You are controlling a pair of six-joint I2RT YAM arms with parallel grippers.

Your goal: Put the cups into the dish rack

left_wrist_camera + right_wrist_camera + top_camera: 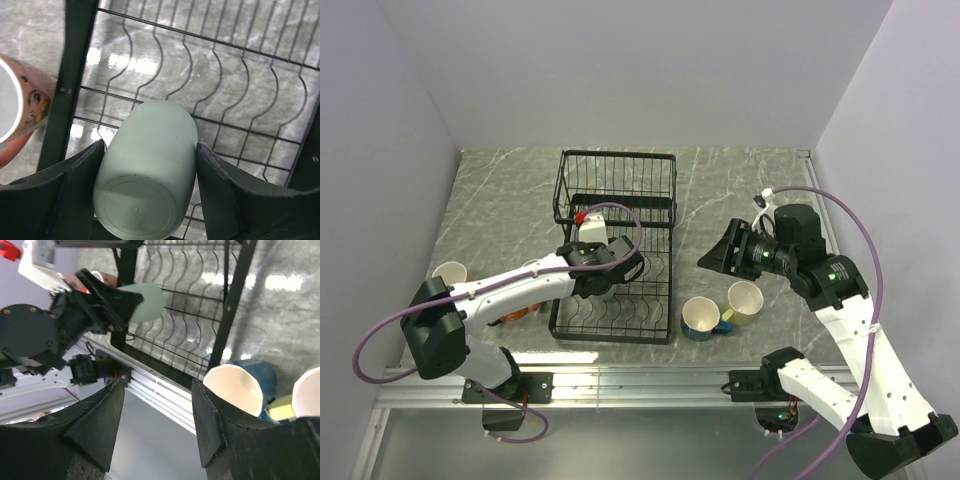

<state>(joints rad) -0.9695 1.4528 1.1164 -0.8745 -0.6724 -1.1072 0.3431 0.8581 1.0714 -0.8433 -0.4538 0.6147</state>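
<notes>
My left gripper (607,272) is shut on a pale green mug (150,165), base toward the camera, held just over the slotted tray of the black wire dish rack (660,300). The mug also shows in the right wrist view (149,301). My right gripper (716,256) is open and empty, hovering right of the rack. Below it on the table, a blue mug (700,318) and a yellow-green mug (744,300) stand side by side; both show in the right wrist view, blue (239,385) and yellow-green (307,395). A pink mug (22,107) lies left of the rack.
A cream-white mug (450,273) stands at the table's left edge. An orange mug (520,312) is mostly hidden under my left arm. The rack's raised basket section (616,185) is at the back. A metal rail (640,380) runs along the near edge.
</notes>
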